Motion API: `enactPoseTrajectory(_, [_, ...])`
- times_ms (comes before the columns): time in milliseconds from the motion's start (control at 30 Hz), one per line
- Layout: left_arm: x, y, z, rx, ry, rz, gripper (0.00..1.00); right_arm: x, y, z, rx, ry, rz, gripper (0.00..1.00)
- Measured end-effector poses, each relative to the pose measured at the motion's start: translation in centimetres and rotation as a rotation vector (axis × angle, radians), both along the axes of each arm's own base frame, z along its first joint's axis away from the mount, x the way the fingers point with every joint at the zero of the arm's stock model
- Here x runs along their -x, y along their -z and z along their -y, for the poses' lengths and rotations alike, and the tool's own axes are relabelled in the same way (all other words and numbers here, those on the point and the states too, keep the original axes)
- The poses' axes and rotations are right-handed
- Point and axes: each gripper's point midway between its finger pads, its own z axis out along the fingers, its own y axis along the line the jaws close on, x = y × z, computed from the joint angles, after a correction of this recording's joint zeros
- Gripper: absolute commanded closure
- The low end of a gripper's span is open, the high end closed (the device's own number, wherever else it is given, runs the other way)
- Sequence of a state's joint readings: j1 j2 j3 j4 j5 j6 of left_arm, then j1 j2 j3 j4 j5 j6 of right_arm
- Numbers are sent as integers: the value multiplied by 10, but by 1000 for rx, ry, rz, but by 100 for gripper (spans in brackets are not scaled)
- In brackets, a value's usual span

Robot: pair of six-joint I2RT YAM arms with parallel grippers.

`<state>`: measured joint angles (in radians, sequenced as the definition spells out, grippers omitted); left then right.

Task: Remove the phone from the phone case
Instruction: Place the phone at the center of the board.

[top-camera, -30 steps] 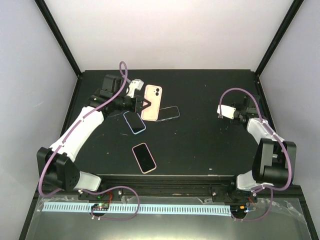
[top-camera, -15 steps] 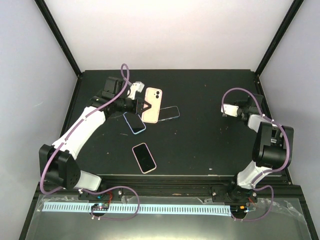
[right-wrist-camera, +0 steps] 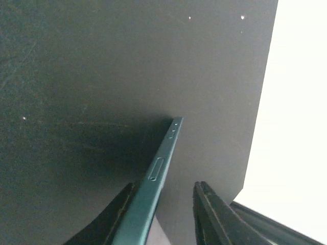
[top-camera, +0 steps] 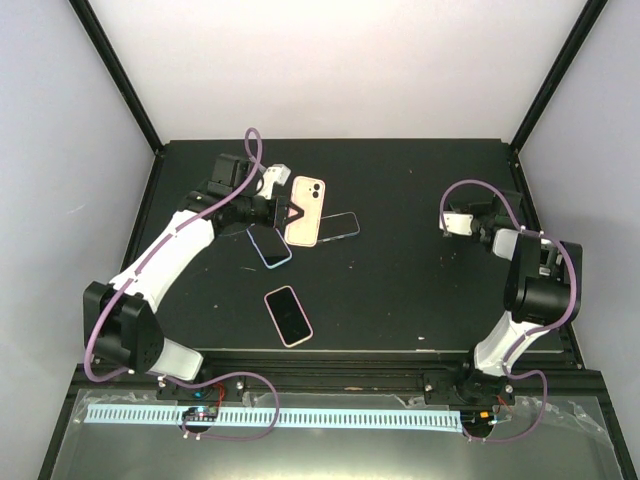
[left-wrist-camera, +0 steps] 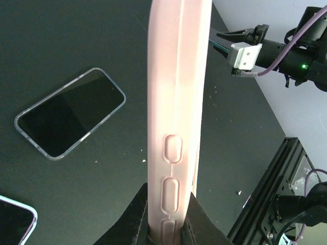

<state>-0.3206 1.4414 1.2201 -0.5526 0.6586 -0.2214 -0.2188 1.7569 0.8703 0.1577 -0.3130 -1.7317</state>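
Note:
My left gripper (top-camera: 285,212) is shut on the long side edge of a pink phone case (top-camera: 304,210) and holds it upright above the table. In the left wrist view the case (left-wrist-camera: 176,102) stands edge-on between the fingers (left-wrist-camera: 134,214), side buttons showing. I cannot tell whether anything is inside it. My right gripper (top-camera: 457,221) is at the right of the table with its jaws apart. A dark green phone (right-wrist-camera: 158,173) stands edge-on between them on the mat, against the left finger (right-wrist-camera: 120,209) and clear of the right finger (right-wrist-camera: 209,209).
A phone in a clear case (top-camera: 338,226) lies just under the pink case. A phone in a purple case (top-camera: 269,245) lies beside it, and a phone in a pink case (top-camera: 288,315) lies nearer the front. The table's right edge (right-wrist-camera: 255,127) is close to my right gripper.
My left gripper has kept the pink case in about the same spot. My right arm's elbow has moved toward the back of the table, while its gripper stays near the same spot.

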Motion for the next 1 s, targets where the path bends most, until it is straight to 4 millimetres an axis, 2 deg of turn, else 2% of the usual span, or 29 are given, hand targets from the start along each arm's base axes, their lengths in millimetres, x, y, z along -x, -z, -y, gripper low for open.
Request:
enactPoseTrajectory(233, [-2,6,1,-4,0,-14,98,5,5,-3,9,-22,-4,37])
enactPoseTrajectory(600, [-2,7,1,-5,-1,-18,99,16,18,-5,16,-42,-62,12])
enactPoseTrajectory(867, [-2,7,1,-2,-4,-23,98,6,13,-2,28,-47,-68,10])
enactPoseTrajectory(1000, [-2,6,1,4,-6,-29,99,3,11,-1,25,-44,-72,5])
